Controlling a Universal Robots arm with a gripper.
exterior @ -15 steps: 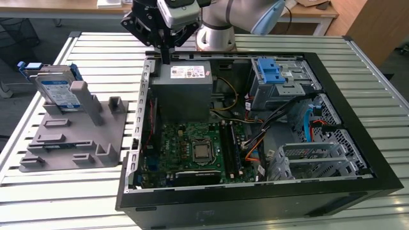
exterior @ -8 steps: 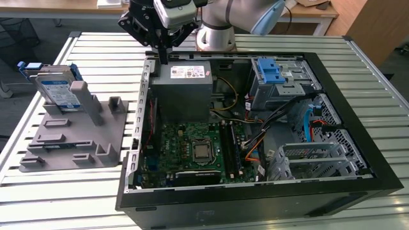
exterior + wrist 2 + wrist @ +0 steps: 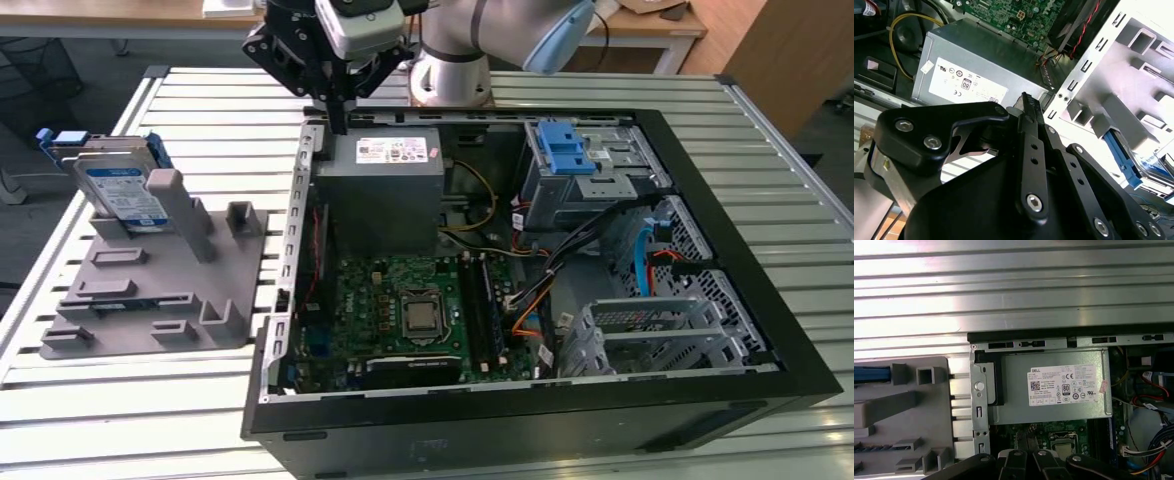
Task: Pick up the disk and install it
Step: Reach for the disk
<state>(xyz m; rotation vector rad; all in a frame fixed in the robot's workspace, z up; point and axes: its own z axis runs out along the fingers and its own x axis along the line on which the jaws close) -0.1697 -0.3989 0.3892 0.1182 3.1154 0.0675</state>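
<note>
My gripper [image 3: 1027,101] sits closest in the second wrist view: black fingers pressed together, nothing pinched between them. In the exterior view it hangs just above the PSU [image 3: 384,185], at the edge of the case [image 3: 534,425] on the holder's side. The disk [image 3: 118,188] is well apart from my gripper, out past that case wall. It stands upright in the grey holder [image 3: 147,290] on the table [image 3: 214,110], label facing out, blue rails around it. Its blue rail [image 3: 1119,156] also shows beyond my fingertips in the second wrist view. The drive cage [image 3: 594,175] with its blue latch [image 3: 563,148] is across the case from my gripper, on the far side of the PSU. My read on progress: nothing is done yet. The disk is not grasped, not lifted and not touching me, so both the pick-up and the install are left. I'm nearer the PSU than either the disk or the cage.
</note>
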